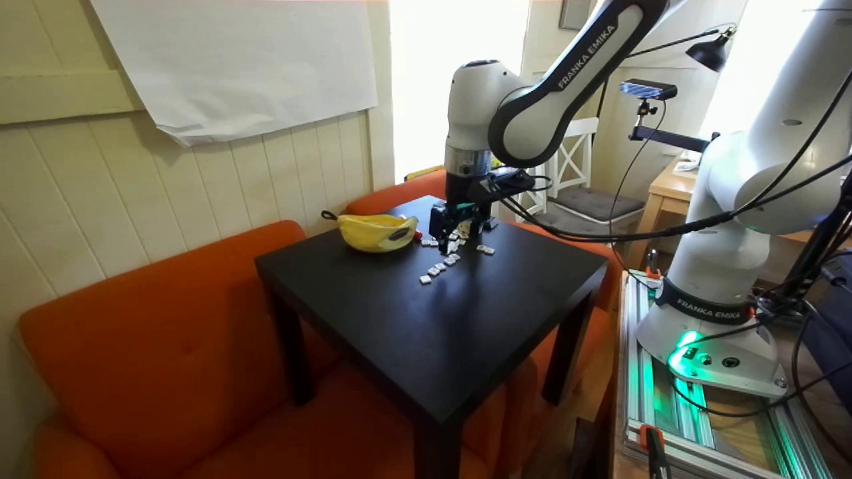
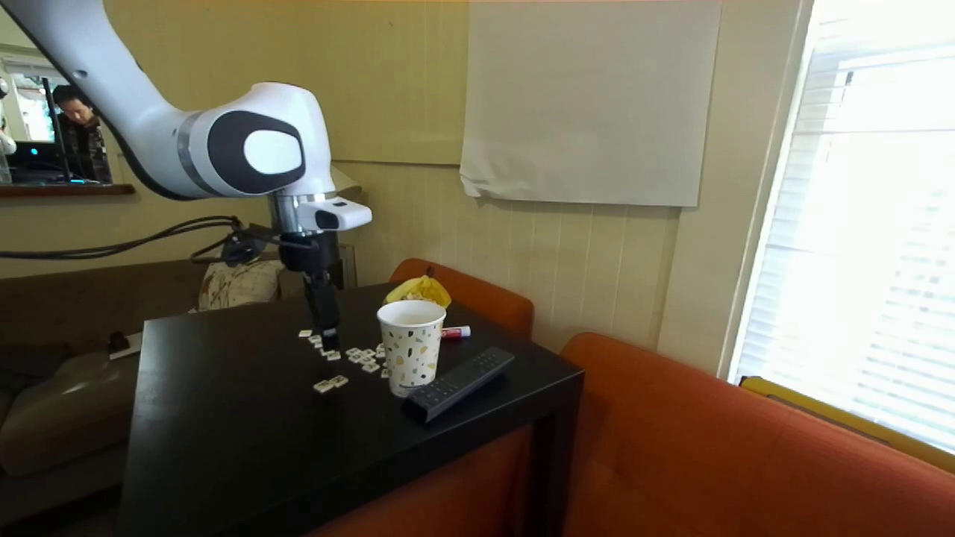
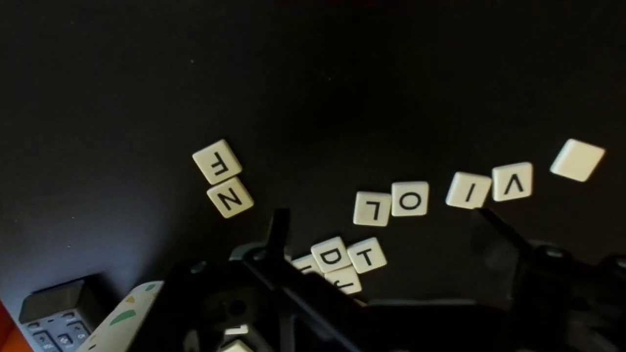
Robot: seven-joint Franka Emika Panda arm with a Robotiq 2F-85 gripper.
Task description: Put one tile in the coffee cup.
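My claw [image 3: 381, 215] hangs low over the table [image 2: 224, 447], fingers well apart and, as far as I can see, holding nothing. The tiles [image 2: 369, 366] lie loose on the tabletop. In the wrist view the L tile [image 3: 372, 209] and the O tile [image 3: 410, 199], side by side, sit between my fingertips; the I tile [image 3: 468, 190] is just beside one of them.

If I squeeze here, I'd expect to sweep two or three together, and one could squirt out. Pieces this flat give little to grip: too high and the pads slide over, too low and they press into the table. The blank-faced tile [image 3: 578, 160], alone at the row's end farthest from the corner nearest the window [image 2: 858, 224], looks a cleaner pick.

The coffee cup [image 2: 412, 350] stands upright toward that corner, just beside the remote [image 2: 462, 384]. It looks like light paper, so brushing it with the claw could tip it. I see its inner wall but not its bottom, so its contents I can't tell. The yellow pouch [image 1: 376, 234], by the edge along the panelled wall [image 1: 319, 156], shows pale bits in its mouth, too small to name.
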